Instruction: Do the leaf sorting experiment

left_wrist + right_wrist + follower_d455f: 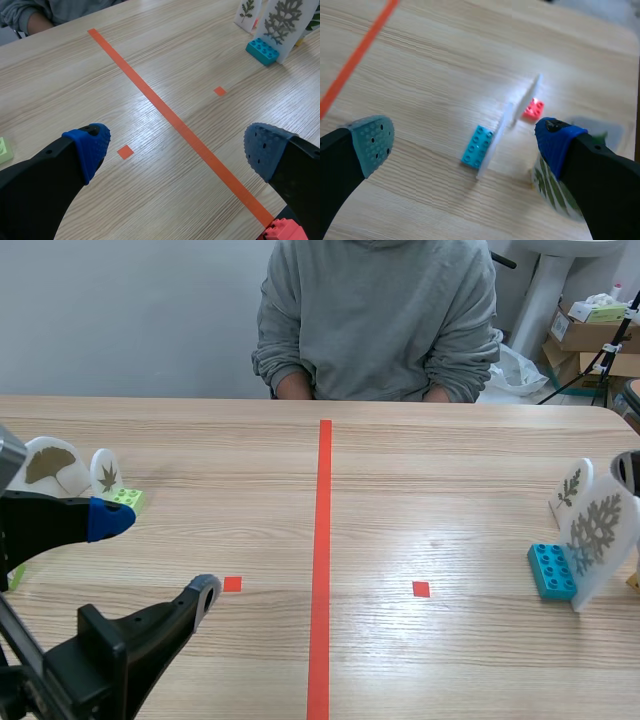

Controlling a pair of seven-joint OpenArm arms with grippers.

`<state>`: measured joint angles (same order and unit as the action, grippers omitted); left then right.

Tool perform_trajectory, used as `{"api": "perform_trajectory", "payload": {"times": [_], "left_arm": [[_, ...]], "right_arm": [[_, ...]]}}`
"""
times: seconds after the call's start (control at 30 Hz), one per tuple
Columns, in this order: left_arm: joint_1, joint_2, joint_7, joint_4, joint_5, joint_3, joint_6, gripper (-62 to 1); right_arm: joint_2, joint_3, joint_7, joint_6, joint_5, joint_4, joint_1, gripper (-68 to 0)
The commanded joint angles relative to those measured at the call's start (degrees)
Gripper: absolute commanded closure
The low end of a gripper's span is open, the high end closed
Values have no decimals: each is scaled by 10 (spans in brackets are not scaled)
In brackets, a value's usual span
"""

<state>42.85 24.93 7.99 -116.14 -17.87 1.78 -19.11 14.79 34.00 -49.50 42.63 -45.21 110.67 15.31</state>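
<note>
Leaf cards are shown standing upright at the two side edges of the table (250,440). Near the left edge, a ginkgo card (48,465) and a smaller brown-leaf card (105,475) are set side by side, with a green brick (130,498) at the base of the latter. Near the right edge, a small sprig card (571,486) is placed behind a larger grey-leaf card (600,535), which is seated in a blue brick (551,571); a red brick (533,108) is seen at the base of the small one. The left gripper (177,150) is spread wide left of the tape line (170,115), and nothing is gripped. The right gripper (464,144) is likewise spread wide above the blue brick, with nothing held.
</note>
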Motion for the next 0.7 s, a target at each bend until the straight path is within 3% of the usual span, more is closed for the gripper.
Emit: {"api": "perform_trajectory", "payload": {"times": [0.0,0.13,0.67], "left_arm": [[-2,-3,-8,-13,-6,0,1,-572],[-2,-3,-8,-13,-6,0,1,-572],[-2,-3,-9,-13,-6,0,1,-572]], "right_arm": [[9,-2,9,1,-24,-6,-5,-578],[9,-10,18,1,-76,-6,-6,-578],[7,-147,93,1,-75,-6,-10,-578]]}}
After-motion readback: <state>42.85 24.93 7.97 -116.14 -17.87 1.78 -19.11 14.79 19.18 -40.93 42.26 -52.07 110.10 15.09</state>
